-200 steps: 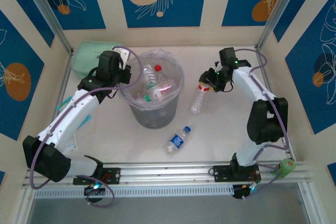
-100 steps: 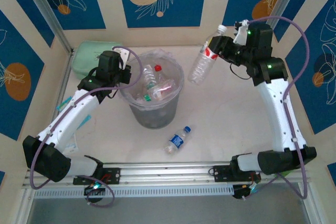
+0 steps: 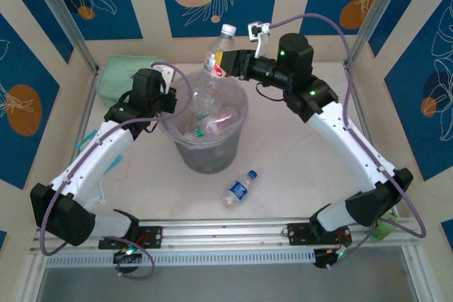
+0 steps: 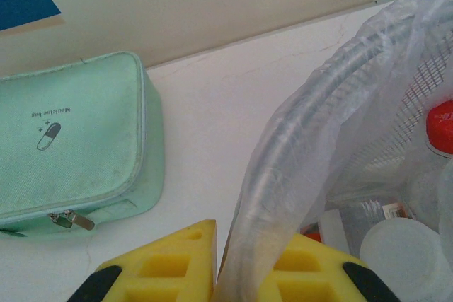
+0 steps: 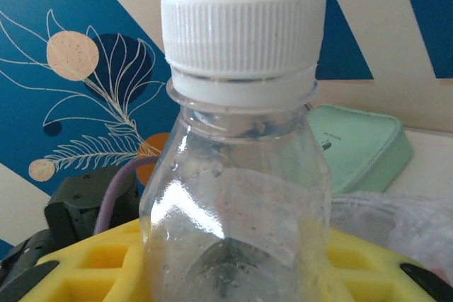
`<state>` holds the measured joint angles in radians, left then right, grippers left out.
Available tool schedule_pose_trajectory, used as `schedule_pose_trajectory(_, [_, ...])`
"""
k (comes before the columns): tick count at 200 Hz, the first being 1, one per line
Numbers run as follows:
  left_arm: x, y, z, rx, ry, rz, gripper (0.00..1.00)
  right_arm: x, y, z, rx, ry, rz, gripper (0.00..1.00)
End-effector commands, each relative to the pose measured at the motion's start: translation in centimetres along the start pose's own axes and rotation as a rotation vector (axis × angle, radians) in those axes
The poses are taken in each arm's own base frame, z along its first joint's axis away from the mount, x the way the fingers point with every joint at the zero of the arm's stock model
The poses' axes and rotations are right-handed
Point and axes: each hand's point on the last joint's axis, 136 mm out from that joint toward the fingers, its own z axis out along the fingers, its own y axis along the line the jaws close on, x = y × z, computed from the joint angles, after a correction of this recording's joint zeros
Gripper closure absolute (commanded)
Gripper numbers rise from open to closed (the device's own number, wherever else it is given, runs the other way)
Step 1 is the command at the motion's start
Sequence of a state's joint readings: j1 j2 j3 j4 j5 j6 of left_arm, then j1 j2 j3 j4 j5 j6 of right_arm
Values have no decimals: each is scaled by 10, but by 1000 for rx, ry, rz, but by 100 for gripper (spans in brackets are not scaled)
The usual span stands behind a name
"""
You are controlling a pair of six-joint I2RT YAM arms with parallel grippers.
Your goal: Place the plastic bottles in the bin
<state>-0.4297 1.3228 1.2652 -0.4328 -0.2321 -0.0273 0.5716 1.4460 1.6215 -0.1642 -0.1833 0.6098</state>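
Note:
My right gripper [image 3: 237, 66] is shut on a clear plastic bottle [image 3: 214, 76] with a white cap and red label, holding it in the air above the bin's far rim. In the right wrist view this bottle [image 5: 241, 196] stands upright between the yellow fingers [image 5: 78, 259]. The grey bin [image 3: 205, 157], lined with a clear bag, holds several bottles [image 3: 212, 124]. My left gripper [image 3: 168, 101] is shut on the bin's left rim [image 4: 297, 146], bag and rim pinched between its yellow fingers [image 4: 166, 266]. A blue-label bottle [image 3: 239, 189] lies on the table in front of the bin.
A mint-green zip pouch [image 3: 122, 79] lies at the back left against the wall, close behind my left gripper; it is the pouch [image 4: 71, 139] in the left wrist view. Metal posts and patterned walls enclose the table on three sides.
My right arm lifted the white-capped bottle off the table at the right and swung it left, up over the bin. The left arm kept its grip on the rim.

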Motion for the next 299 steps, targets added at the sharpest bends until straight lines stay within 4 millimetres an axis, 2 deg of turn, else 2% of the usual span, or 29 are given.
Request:
schedule_pose_trajectory(1, [39, -19, 8, 67, 122, 5, 100, -13, 11, 9, -73, -110, -18, 60])
schedule_pose_trajectory(50, [26, -18, -4, 103, 74, -47, 100, 6, 4, 31, -97, -86, 30, 60])
schedule_pose_trajectory(58, [24, -18, -6, 109, 65, -56, 95, 9, 5, 33, -98, -77, 25, 61])
schedule_pose_trajectory(94, [19, -14, -11, 119, 43, -88, 88, 29, 0, 44, -54, -15, -4, 61])
schedule_pose_trajectory(141, [14, -8, -12, 136, 20, -160, 86, 60, -2, 56, 24, 67, -102, 61])
schedule_pose_trajectory(207, [14, 2, -9, 125, 23, -215, 90, 109, -42, 87, 241, 210, -301, 62])
schedule_pose_trajectory(239, [15, 4, -7, 123, 25, -226, 91, 131, -59, 90, 290, 272, -323, 63])
schedule_pose_trajectory(272, [14, 6, -8, 119, 21, -231, 93, 166, -81, 91, 378, 377, -332, 63])
schedule_pose_trajectory(299, [16, 7, -6, 117, 27, -228, 94, 183, -95, 90, 436, 429, -319, 63])
